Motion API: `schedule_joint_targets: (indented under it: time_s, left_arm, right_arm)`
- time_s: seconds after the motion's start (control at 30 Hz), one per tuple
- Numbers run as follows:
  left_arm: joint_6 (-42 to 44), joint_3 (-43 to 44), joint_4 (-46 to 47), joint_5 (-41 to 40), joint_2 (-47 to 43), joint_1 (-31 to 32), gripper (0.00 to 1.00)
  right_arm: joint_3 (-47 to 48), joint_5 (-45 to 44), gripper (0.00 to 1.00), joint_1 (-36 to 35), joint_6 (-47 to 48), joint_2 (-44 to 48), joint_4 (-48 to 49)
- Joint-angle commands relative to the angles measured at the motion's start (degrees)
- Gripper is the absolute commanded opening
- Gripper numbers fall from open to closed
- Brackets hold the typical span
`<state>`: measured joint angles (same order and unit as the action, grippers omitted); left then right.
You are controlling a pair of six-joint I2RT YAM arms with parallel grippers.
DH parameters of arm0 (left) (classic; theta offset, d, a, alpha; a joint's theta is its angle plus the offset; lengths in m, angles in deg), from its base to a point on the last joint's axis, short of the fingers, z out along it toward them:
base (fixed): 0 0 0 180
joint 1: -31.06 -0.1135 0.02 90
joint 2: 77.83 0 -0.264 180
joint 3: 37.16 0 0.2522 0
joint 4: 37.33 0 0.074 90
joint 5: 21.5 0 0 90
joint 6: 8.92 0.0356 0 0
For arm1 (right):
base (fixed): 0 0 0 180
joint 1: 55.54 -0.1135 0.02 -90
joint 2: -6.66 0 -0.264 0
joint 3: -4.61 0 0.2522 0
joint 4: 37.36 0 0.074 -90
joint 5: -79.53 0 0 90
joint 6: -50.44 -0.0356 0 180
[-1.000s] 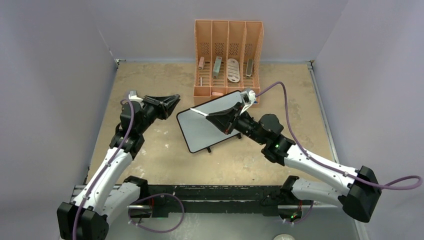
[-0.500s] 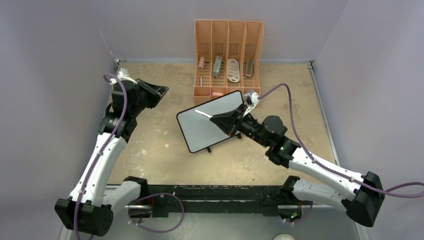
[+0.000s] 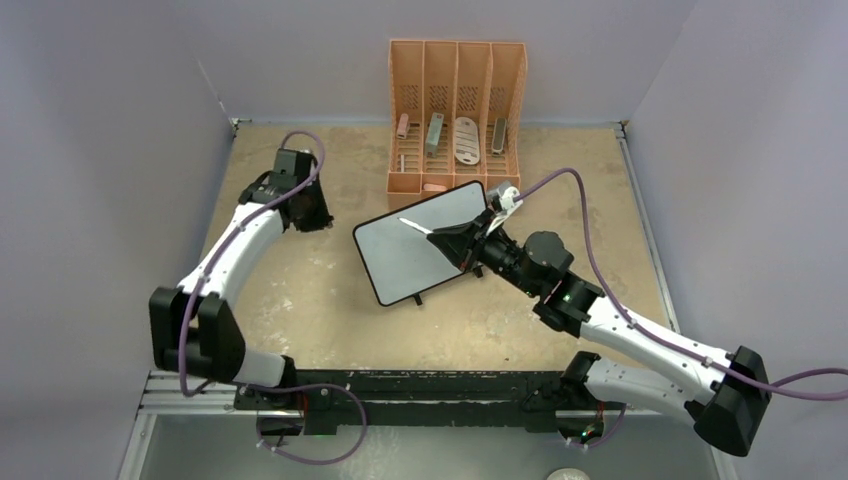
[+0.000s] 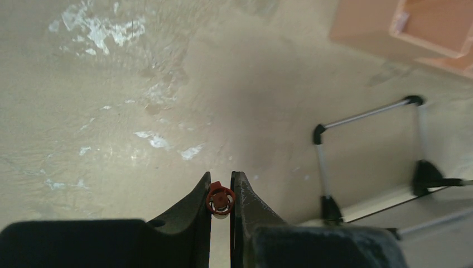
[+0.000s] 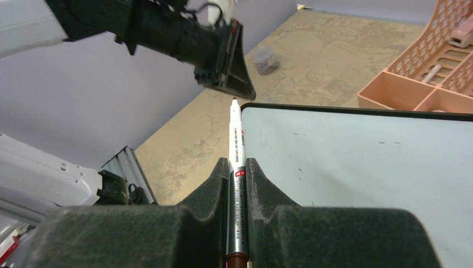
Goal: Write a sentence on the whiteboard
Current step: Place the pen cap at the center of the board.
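The whiteboard (image 3: 405, 255) leans tilted at mid-table, its black-framed white face (image 5: 362, 162) blank; no sentence shows on it. My right gripper (image 3: 441, 236) is shut on a silver marker (image 5: 235, 134). The marker's uncapped tip (image 3: 404, 221) hovers over the board's upper left part. My left gripper (image 3: 316, 218) points down at the table just left of the board. It is shut on a small red marker cap (image 4: 221, 199). The left gripper's black fingers (image 5: 226, 61) hang beyond the marker tip in the right wrist view.
An orange organizer (image 3: 456, 75) with several small items stands behind the board, and a corner of the organizer (image 4: 401, 28) shows in the left wrist view. The board's wire stand and black feet (image 4: 326, 206) sit right of my left gripper. Grey walls close in left, right and back.
The left arm has swung in from the back left and turned its wrist down, bringing the capped gripper close to the board's left side. The right gripper with the marker barely shifted.
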<state>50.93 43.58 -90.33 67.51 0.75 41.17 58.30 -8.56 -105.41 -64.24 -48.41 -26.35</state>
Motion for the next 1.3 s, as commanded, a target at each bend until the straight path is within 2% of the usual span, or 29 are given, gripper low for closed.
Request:
schedule_joint_targets:
  time_s: [0.0,0.43,0.87,1.17,1.27]
  left_arm:
    - [7.7,0.7,-3.0,0.0,5.2,-0.6,0.0]
    - [10.0,0.2,-1.9,-2.4,21.7,-0.7,0.0]
    - [11.3,-0.2,-3.1,-5.2,27.6,-0.7,0.01]
    - [11.4,-1.1,-3.0,-5.0,26.9,-0.7,0.32]
    - [11.4,-1.2,-3.0,-4.9,26.1,-0.7,0.4]
  right_arm:
    - [1.1,-3.5,0.0,-0.2,2.9,2.0,0.8]
    - [0.5,-5.0,0.0,-0.2,4.7,1.4,-0.5]
    - [0.4,-4.9,0.0,-0.2,4.9,-0.5,0.4]
    - [0.7,-5.2,0.0,-0.2,4.8,0.1,-0.7]
    - [0.9,-5.5,0.0,-0.2,4.6,0.6,-1.6]
